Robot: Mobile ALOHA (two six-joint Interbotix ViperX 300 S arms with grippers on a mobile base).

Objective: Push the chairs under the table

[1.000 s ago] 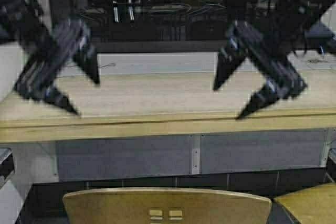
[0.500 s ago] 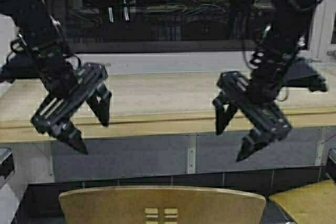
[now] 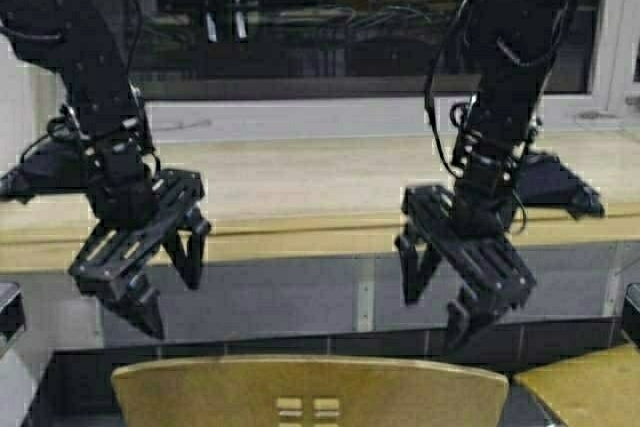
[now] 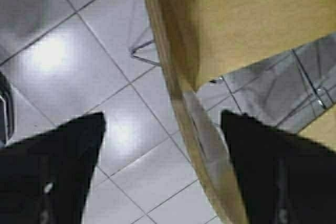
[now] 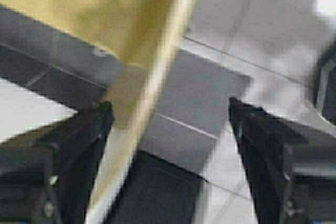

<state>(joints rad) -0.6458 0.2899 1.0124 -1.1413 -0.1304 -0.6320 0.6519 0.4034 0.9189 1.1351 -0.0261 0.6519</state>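
A tan plywood chair back [image 3: 310, 389] with small square cut-outs stands at the bottom middle of the high view, in front of the long light-wood table [image 3: 300, 237]. My left gripper [image 3: 170, 287] hangs open above the back's left end. My right gripper [image 3: 432, 312] hangs open above its right end. Neither touches the chair. In the left wrist view the back's top edge [image 4: 202, 129] runs between the open fingers [image 4: 52, 171], over the floor. In the right wrist view the edge [image 5: 136, 114] lies near one finger [image 5: 68, 156].
A second tan chair's seat [image 3: 585, 387] shows at the bottom right. A dark window wall with equipment stands behind the table. A grey panel closes the space under the table. The floor is pale tile [image 4: 63, 61].
Both arms have come down from above the table top to just above the chair back, and both grippers have stayed open. The scene has shifted slightly, so the robot has moved a little.
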